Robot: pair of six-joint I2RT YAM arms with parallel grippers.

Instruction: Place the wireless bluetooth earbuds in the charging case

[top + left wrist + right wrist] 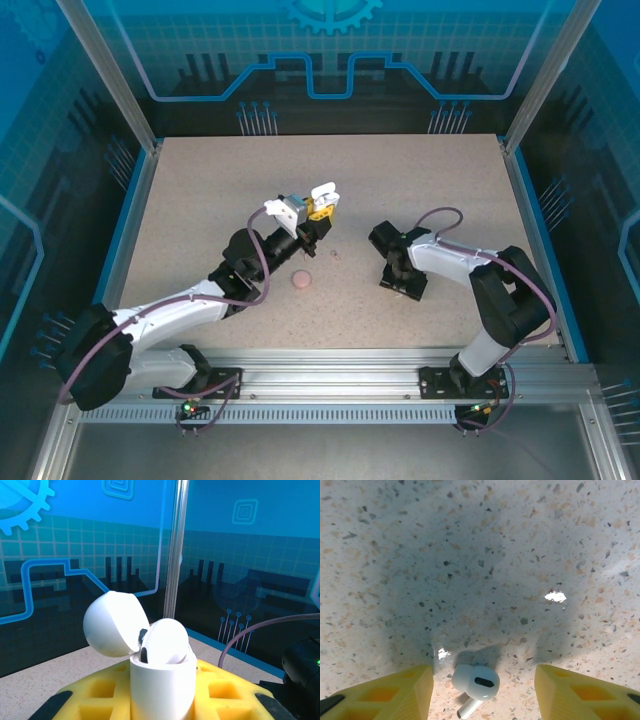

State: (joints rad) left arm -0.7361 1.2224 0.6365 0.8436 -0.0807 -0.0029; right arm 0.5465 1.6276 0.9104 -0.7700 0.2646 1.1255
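Speckled table (200,200): left gripper (318,208) clamped open case (162,690) with seated bud (167,640); right gripper (484,695), jaws open, straddled loose bud (476,682), unlifted.

We saw the white charging case (162,690) upright, lid (109,624) open, one earbud (167,641) resting in its mouth; another white earbud (475,682) lay on the speckled table (485,555).

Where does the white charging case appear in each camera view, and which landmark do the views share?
Top external: charging case just above table centre, in the left gripper.
Left wrist: bottom centre, lid open, between yellow fingers.
Shared landmark: the speckled table.
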